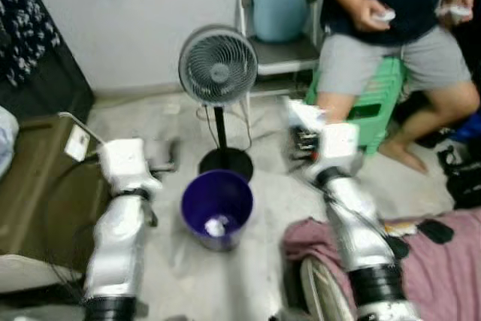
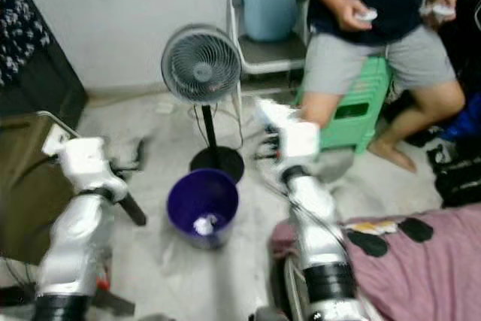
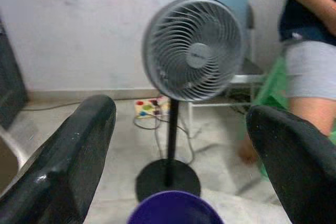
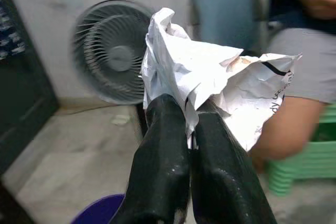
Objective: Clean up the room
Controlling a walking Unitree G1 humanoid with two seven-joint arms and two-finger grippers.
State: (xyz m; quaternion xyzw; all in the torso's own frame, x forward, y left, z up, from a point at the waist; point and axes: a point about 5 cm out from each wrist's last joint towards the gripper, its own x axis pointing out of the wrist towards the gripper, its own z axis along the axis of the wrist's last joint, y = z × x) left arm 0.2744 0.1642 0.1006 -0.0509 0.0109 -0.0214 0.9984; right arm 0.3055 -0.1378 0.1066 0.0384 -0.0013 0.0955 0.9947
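Crumpled paper [image 4: 220, 85]: white, creased, with black print and a brownish stain; pinched at its lower edge between the closed fingers of the right end effector [image 4: 189, 129], held up in the air.

Bin [image 1: 218, 202]: purple, round, upright on the floor, open-topped; one small white wad [image 1: 216, 225] lies inside.

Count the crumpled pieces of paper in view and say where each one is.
2. One crumpled paper is pinched in the right tool, held up near the fan. One white wad lies inside the purple bin. More may be hidden.
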